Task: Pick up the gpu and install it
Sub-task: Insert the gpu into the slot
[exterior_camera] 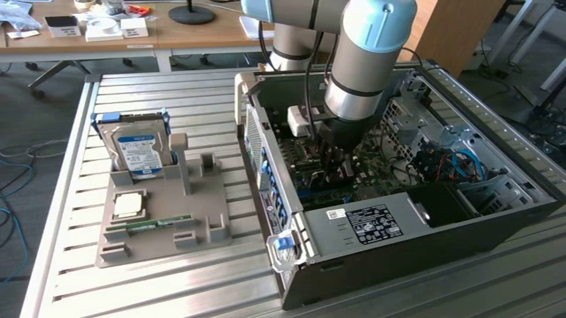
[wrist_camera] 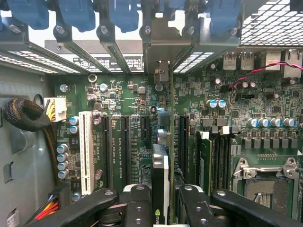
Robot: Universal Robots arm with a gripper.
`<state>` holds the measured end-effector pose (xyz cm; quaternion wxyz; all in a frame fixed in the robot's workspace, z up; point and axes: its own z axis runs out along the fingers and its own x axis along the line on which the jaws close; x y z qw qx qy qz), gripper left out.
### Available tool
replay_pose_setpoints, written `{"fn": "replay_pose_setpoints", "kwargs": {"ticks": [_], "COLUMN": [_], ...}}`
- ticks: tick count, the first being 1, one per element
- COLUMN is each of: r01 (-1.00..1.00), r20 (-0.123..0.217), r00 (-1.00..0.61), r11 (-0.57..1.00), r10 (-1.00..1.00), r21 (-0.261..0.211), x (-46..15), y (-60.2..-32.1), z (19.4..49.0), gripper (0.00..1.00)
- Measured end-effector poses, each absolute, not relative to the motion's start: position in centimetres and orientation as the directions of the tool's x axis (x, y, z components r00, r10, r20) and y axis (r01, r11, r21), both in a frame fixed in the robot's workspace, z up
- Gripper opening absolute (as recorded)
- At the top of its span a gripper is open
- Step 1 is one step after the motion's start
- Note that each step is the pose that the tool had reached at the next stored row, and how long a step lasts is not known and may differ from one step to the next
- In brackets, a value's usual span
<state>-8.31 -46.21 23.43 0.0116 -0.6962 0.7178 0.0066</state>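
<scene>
On a slatted metal desk (exterior_camera: 71, 218) in a workshop with wooden benches behind, the hand (wrist_camera: 160, 198) gripped the gpu (wrist_camera: 160, 175) edge-on above the motherboard (wrist_camera: 137, 113).

Even daylight on the slatted table (exterior_camera: 177, 278); the computer case (exterior_camera: 495, 225) interior is shadowed; bright glare through its rear vents (wrist_camera: 272, 21).

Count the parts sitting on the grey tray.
3: a hard drive upright at the far end, a square chip in front of it, a green memory stick nearest the camera. Others may be hidden.
</scene>
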Motion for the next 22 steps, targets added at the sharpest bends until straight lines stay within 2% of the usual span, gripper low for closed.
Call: {"fn": "replay_pose_setpoints", "kwargs": {"ticks": [11,12,13,14,16,18,19,22], "r01": [-1.000,-0.999,-0.999,-0.999,-1.000,-1.000,-1.000,-1.000], "r20": [-0.026,-0.027,-0.027,-0.026,-0.026,-0.026,-0.026,-0.026], "r00": [-0.031,-0.031,-0.031,-0.031,-0.030,-0.030,-0.031,-0.030], "r11": [0.031,0.032,0.031,0.031,0.031,0.031,0.031,0.031], "r10": [-0.999,-0.999,-0.999,-0.999,-0.999,-0.999,-0.999,-0.999], "r21": [-0.006,-0.007,-0.007,-0.007,-0.007,-0.007,-0.007,-0.007], "x": [-8.32,-8.36,-8.35,-8.33,-8.32,-8.32,-8.32,-8.32], "y": [-46.20,-46.20,-46.20,-46.20,-46.21,-46.21,-46.21,-46.21], "z": [23.43,23.38,23.39,23.42,23.43,23.43,23.43,23.43], "gripper": [0.27,0.28,0.33,0.33,0.45,0.45,0.52,0.52]}}
